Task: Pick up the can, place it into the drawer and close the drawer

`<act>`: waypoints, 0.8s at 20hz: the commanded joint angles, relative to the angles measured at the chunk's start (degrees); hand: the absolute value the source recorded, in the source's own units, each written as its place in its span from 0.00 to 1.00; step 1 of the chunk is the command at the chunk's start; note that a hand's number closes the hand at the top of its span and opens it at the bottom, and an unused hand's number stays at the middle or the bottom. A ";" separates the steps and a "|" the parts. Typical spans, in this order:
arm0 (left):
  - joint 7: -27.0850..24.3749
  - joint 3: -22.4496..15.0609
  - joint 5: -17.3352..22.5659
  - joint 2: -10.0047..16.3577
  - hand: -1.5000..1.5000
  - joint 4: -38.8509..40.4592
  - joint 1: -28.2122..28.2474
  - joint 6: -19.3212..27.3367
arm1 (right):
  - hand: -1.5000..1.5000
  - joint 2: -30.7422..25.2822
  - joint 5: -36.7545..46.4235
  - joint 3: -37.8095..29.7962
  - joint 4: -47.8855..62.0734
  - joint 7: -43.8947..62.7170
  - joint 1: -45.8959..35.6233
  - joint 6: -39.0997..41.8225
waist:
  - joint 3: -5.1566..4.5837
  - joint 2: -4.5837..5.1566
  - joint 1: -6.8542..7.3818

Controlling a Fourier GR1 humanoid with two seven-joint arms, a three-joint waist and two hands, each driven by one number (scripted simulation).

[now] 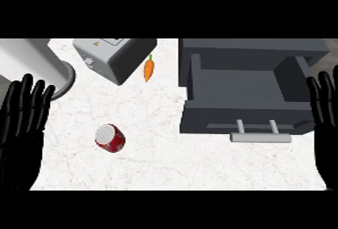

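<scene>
A red can (110,137) with a silver lid stands upright on the white marble counter, left of centre. The dark grey drawer (246,87) stands pulled open at the right, its inside bare, with a pale handle (260,135) on its front. My left hand (24,107) rests open at the left edge, fingers up, well left of the can. At the right edge my right hand (325,103) rests open too, fingers up, beside the drawer's right wall. Neither hand touches anything.
A grey toaster (112,56) stands at the back, with an orange carrot (149,69) lying just right of it. A pale round vessel (40,67) fills the back left corner. The counter's front edge runs below the can.
</scene>
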 commanded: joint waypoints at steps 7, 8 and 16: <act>7.16 -3.41 -1.50 0.00 0.00 2.22 8.63 -1.04 | 0.00 0.47 1.70 -2.71 4.85 7.85 4.99 -3.17 | 2.36 1.33 0.20; 10.47 -3.97 -2.64 -0.37 0.00 1.45 6.67 0.42 | 0.00 0.60 2.10 -1.97 3.01 10.45 5.99 -3.69 | 2.36 0.92 -0.70; 23.50 -2.98 -0.20 1.61 0.00 -13.11 11.98 -0.66 | 0.00 -0.84 -1.42 -5.74 -2.09 8.47 14.92 0.74 | 2.30 0.61 -0.16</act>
